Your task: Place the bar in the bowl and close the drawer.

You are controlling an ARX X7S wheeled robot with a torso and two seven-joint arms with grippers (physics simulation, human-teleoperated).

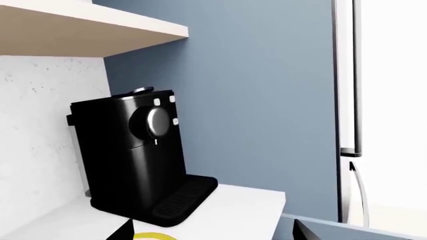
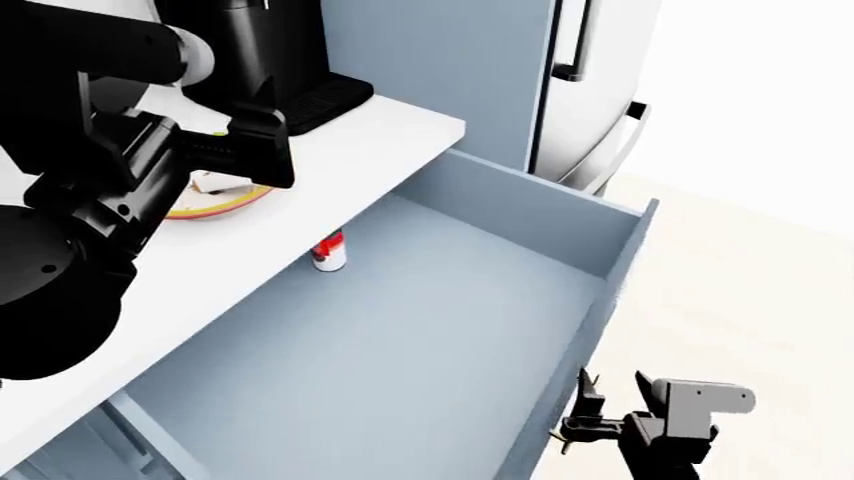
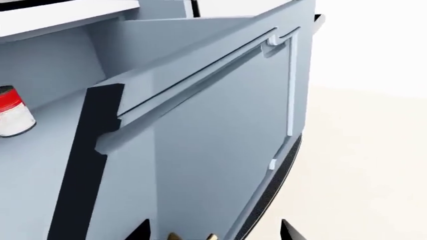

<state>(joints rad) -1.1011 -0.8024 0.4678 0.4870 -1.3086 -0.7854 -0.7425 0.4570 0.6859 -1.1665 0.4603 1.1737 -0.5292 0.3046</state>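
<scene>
Drawer (image 2: 441,330) pulled fully out, can (image 2: 328,252) inside. Bowl (image 2: 214,205) on counter beside drawer; bar hidden. Left gripper (image 2: 247,150) above bowl, jaw state indeterminable. Right gripper (image 2: 587,415) at drawer front, spread around handle.

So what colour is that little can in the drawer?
Red and white can, clearest in the right wrist view.

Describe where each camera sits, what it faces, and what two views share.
Left wrist: above the counter, facing the coffee machine; left end effector fingertips at the edge.
Head: up high, looking down into the open drawer; left arm and right end effector show.
Right wrist: outside the drawer front, looking along it; its fingertips show.
Shared: head and right wrist both see the can.
</scene>
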